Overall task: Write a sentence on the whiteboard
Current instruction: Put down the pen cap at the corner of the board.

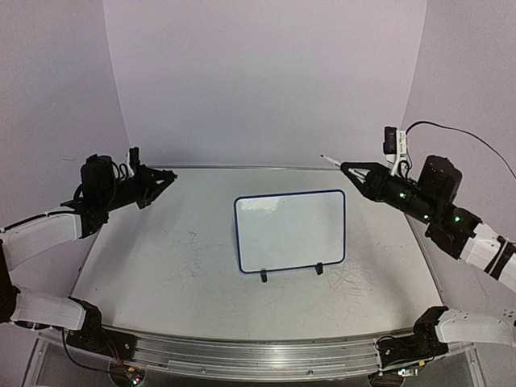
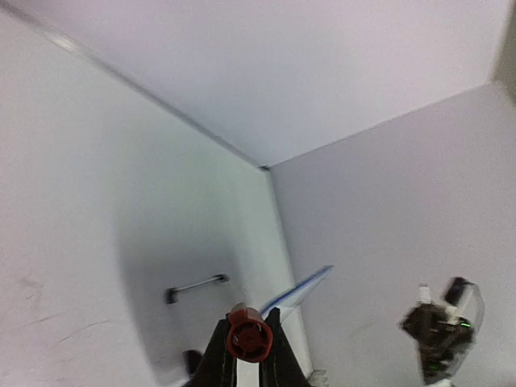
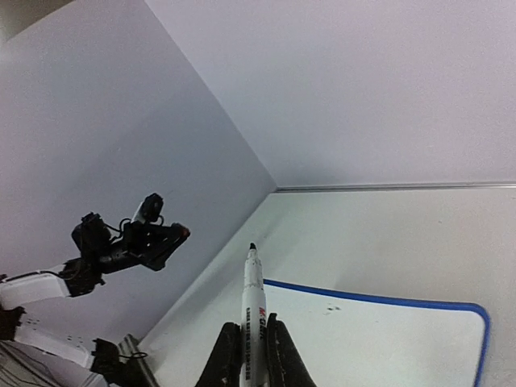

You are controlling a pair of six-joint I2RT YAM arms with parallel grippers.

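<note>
The whiteboard [image 1: 290,230] sits low between my two pincers, down and left of my right pincer [image 1: 348,168], its face blank. It rests on small feet, so I judge a hard push from the marker [image 3: 252,294] could slide or tip it and spoil the strokes. Its long side runs from one pincer toward the other, with the feet nearest my bases. My right pincer is clamped on the marker, and my left pincer [image 1: 167,178] grips a red cap [image 2: 247,337].

The dark-blue-framed white rectangular whiteboard [image 3: 379,343] runs off the right wrist view's bottom edge; the white marker pen's [image 3: 253,290] lower barrel is hidden between the right jaws.
</note>
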